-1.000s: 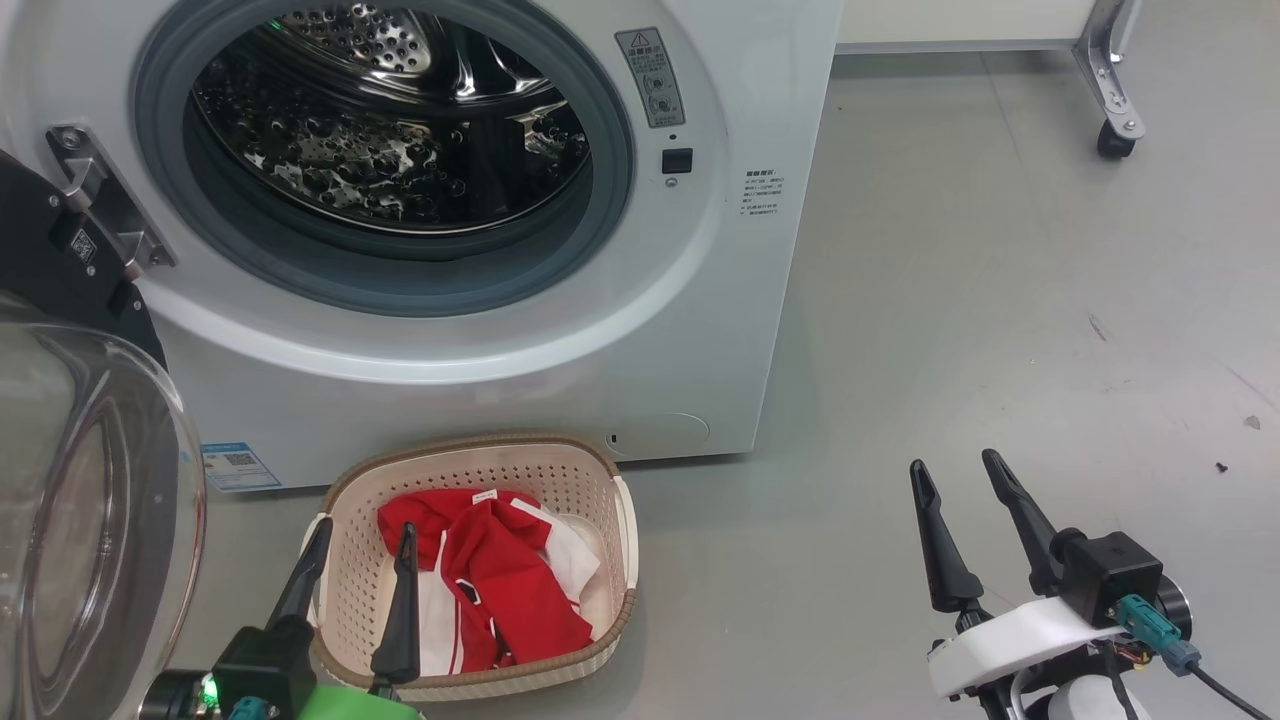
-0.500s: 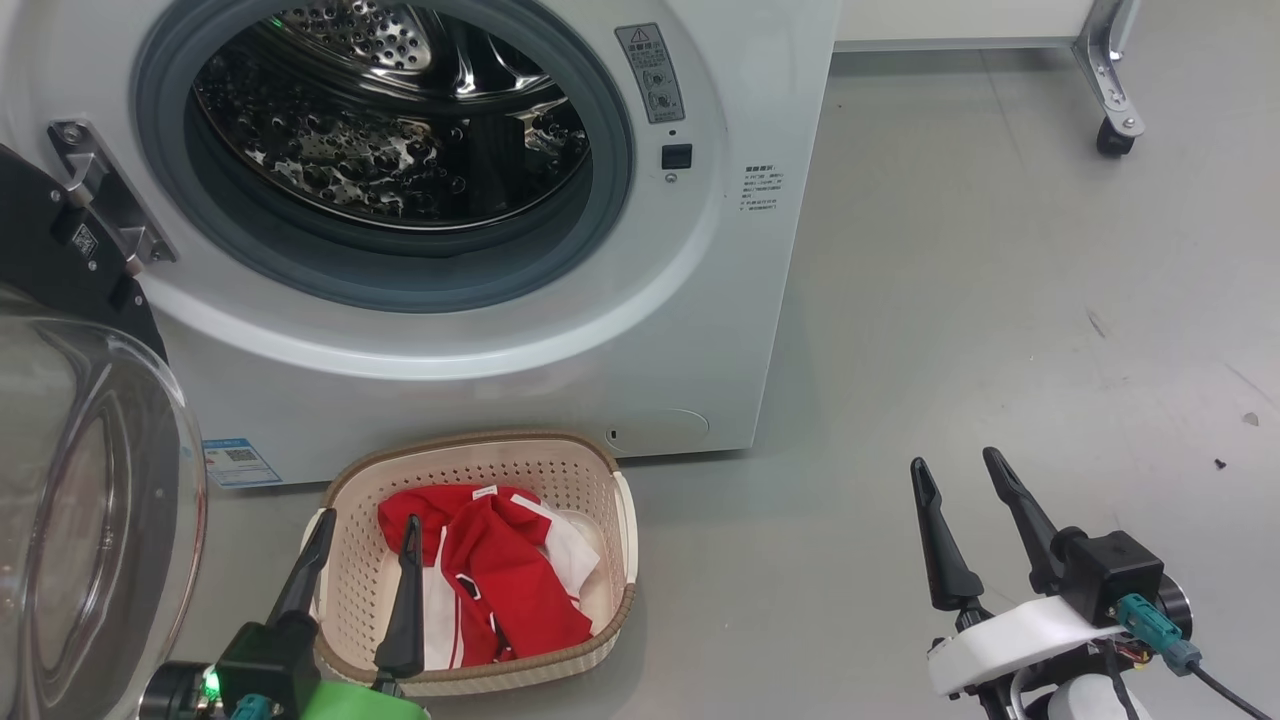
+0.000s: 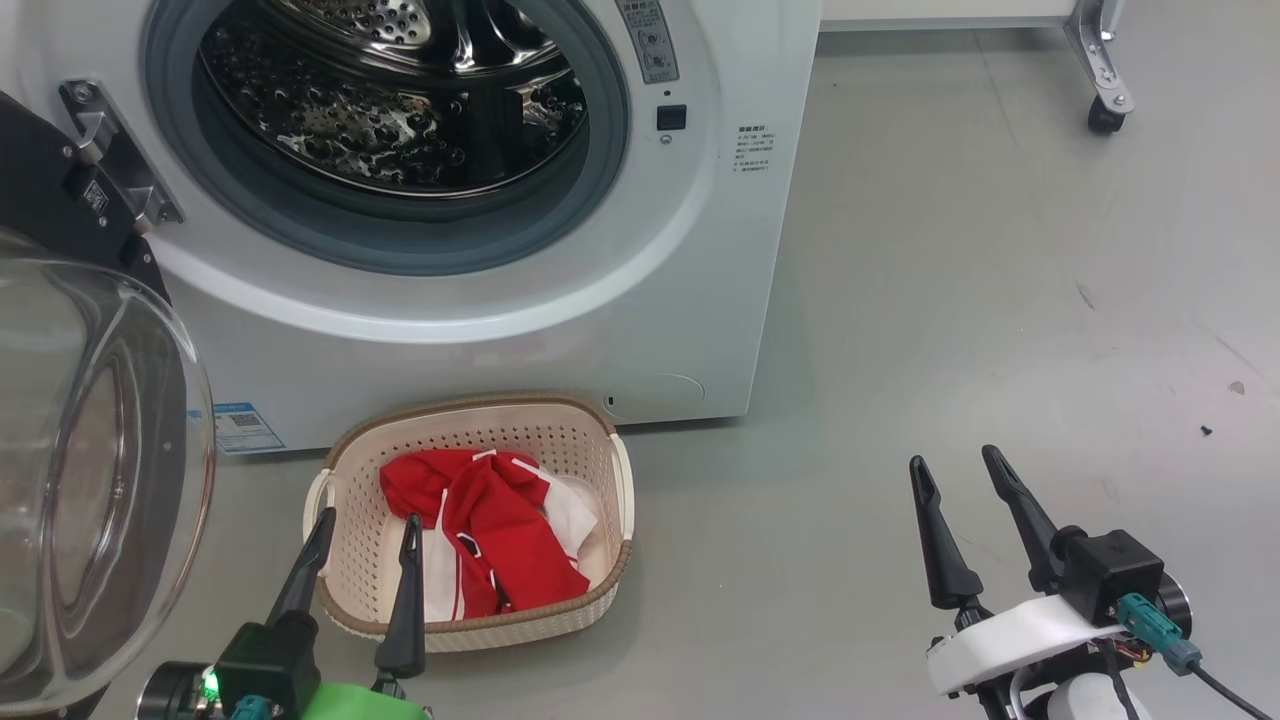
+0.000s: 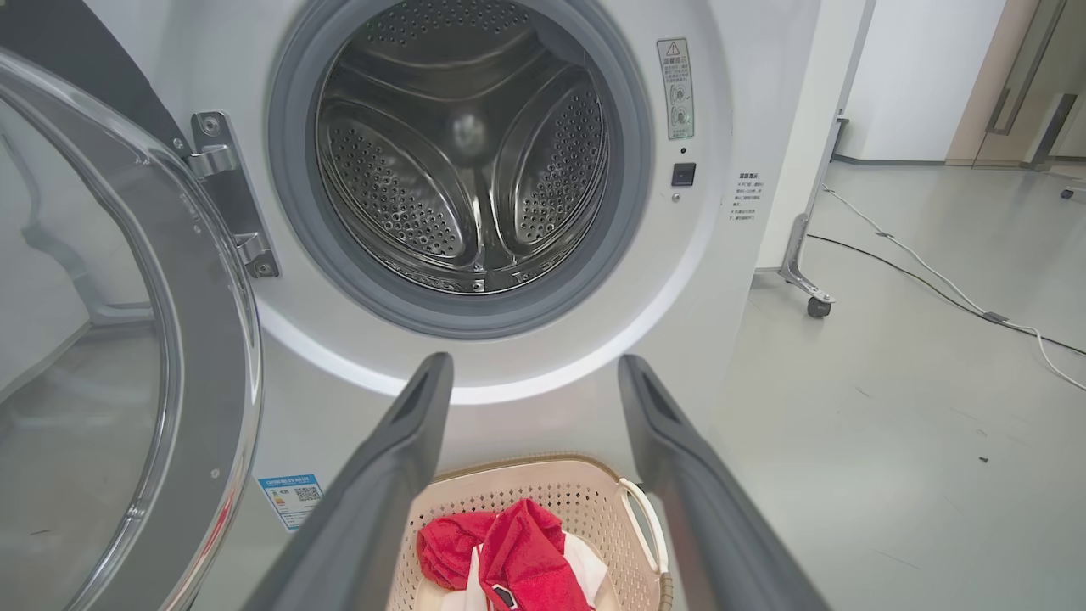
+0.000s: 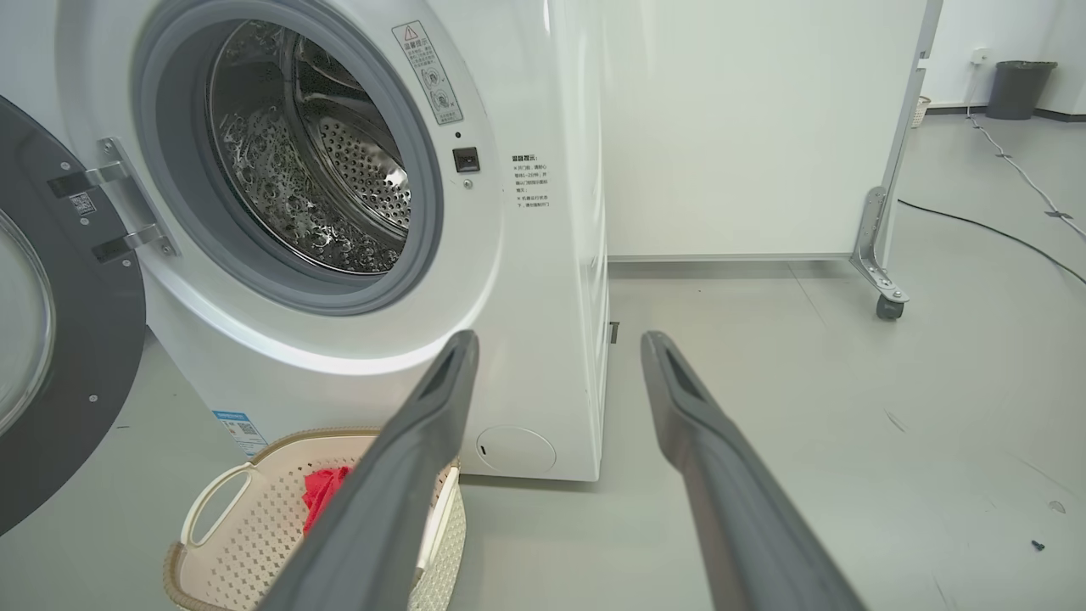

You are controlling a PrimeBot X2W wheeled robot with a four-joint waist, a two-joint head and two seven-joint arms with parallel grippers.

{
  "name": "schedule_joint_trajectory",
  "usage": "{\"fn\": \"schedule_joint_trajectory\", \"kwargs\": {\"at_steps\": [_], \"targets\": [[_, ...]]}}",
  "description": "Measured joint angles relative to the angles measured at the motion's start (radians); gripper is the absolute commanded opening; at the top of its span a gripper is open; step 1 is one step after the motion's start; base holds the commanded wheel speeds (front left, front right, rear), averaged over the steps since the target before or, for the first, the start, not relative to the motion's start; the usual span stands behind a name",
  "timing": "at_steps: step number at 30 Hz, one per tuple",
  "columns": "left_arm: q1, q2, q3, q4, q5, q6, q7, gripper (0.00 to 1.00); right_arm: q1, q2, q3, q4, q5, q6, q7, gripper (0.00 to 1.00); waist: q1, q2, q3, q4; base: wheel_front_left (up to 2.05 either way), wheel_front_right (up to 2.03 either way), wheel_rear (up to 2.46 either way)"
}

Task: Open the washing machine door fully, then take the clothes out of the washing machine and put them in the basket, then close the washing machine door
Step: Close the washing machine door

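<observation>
Left gripper (image 3: 368,518) and right gripper (image 3: 954,460) both gaped wide, holding nothing; the washing machine door (image 3: 90,480) stood swung open leftward.

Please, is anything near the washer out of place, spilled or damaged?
Nothing stands out. The door hangs open, the drum looks empty, and the clothes lie inside the upright basket, none over its rim. Only small dark specks mark the floor at the right.
</observation>
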Motion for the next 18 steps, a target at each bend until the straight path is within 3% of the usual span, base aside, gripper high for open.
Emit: {"fn": "schedule_joint_trajectory", "kwargs": {"at_steps": [18], "targets": [[0.005,0.002,-0.007,-0.032,0.0,-0.001,0.007,1.0,0.0,0.0,0.001,-0.005,0.001,-0.006,0.0,1.0,0.0,0.0,0.018,-0.009,-1.02,1.02,0.0]]}}
